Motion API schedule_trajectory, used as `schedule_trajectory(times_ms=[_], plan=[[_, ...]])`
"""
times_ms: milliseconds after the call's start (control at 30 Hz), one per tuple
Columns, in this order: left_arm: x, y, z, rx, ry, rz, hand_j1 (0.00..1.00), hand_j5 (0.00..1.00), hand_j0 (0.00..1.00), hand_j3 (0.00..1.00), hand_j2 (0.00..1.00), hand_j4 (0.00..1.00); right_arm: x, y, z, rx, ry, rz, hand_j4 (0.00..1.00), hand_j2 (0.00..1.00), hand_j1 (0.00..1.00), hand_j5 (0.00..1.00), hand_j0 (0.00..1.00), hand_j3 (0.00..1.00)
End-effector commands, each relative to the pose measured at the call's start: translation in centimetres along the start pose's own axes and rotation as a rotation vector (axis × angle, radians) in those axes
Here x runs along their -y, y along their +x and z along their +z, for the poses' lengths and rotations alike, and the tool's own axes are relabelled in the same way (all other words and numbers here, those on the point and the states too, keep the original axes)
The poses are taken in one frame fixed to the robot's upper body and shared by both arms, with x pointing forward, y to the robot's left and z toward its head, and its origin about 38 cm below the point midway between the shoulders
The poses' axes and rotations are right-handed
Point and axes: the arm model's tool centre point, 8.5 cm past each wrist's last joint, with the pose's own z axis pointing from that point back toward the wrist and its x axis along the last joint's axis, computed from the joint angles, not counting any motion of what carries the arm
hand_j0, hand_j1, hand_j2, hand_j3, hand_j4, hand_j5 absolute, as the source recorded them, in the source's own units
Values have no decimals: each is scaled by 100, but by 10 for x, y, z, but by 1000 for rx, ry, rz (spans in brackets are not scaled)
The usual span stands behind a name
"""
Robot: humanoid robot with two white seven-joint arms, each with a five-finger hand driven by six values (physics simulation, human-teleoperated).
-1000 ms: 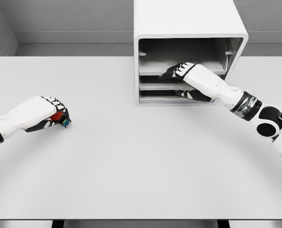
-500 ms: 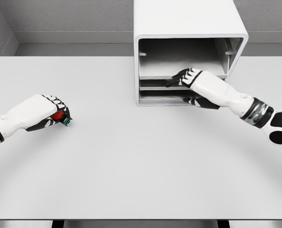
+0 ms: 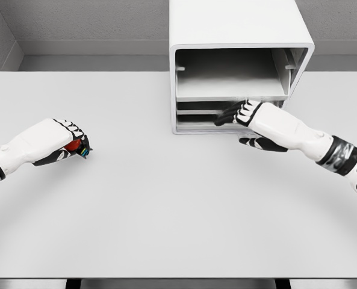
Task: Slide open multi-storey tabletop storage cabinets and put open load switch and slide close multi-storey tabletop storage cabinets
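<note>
Fingers of our right hand [image 3: 250,115] are at the white boxy storage cabinet [image 3: 241,48]'s lower drawer front, while our left hand [image 3: 53,142], well apart, clamps the red-and-black load switch [image 3: 77,148].

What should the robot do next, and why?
Probably reach deeper in with the right hand, to pull a shelf out of the white box-shaped storage cabinet. Its fingers sit at the lower shelves' front edge, and none sticks out yet. The left hand waits holding the small red load switch.
</note>
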Motion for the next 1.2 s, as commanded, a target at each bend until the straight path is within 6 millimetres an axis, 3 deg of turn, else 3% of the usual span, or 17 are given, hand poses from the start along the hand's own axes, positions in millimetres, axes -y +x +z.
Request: schedule_trajectory(times_ms=[0, 67, 167, 300, 433, 600, 1167], plan=[[-1, 0, 0, 0, 5, 6, 46, 46, 46, 46, 46, 46, 16, 7, 5, 18, -11, 25, 77, 77, 77, 77, 77, 77], [-1, 0, 0, 1, 5, 6, 46, 46, 46, 46, 46, 46, 21, 9, 9, 12, -40, 31, 77, 77, 77, 77, 77, 77], [-1, 0, 0, 0, 5, 6, 46, 46, 46, 46, 46, 46, 19, -5, 7, -24, -48, 27, 77, 77, 77, 77, 77, 77], [-2, -2, 2, -7, 8, 5, 46, 46, 46, 46, 46, 46, 18, -13, -18, -21, -102, 5, 77, 77, 77, 77, 77, 77], [0, -2, 2, -7, 5, 7, 46, 46, 46, 46, 46, 46, 2, -31, -52, -46, -69, -35, 77, 77, 77, 77, 77, 77], [0, -2, 2, -7, 5, 7, 46, 46, 46, 46, 46, 46, -6, -38, -67, -57, -66, -57, 77, 77, 77, 77, 77, 77], [-1, -1, 4, -9, 10, 3, 46, 46, 46, 46, 46, 46, -19, -40, -60, -66, -17, -56, 78, 78, 78, 78, 78, 78]])
